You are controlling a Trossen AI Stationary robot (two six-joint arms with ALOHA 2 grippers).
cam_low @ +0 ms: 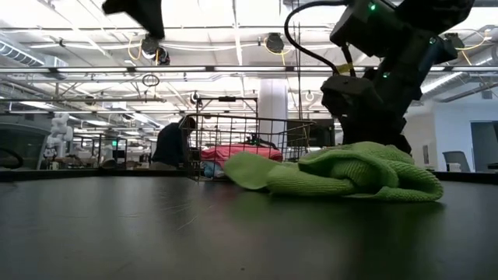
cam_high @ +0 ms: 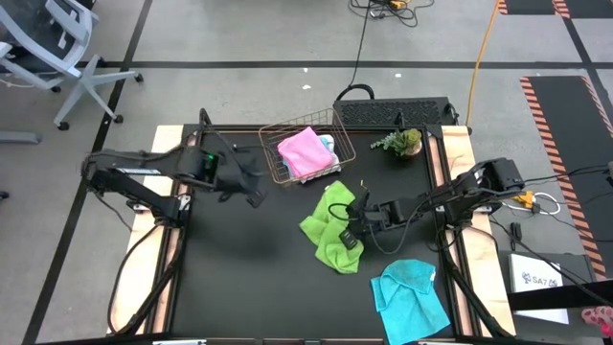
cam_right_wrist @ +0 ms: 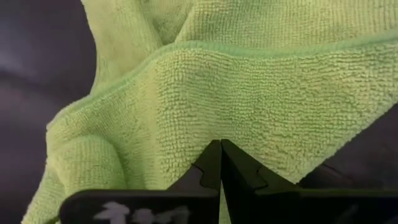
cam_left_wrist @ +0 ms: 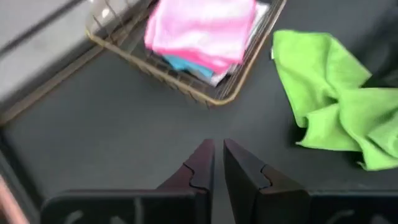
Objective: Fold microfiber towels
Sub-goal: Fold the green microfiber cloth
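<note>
While left end effector (cam_left_wrist: 214,163) hovers nrly closed, empty, right end effector (cam_right_wrist: 220,163) clamps green towel (cam_high: 330,228).

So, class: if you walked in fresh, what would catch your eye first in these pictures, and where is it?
The crumpled lime green towel mid-table stands out first, with the right gripper shut down on it. Next comes the pink towel piled in the copper wire basket at the far edge. A cyan-blue towel lies rumpled at the near right corner.
</note>
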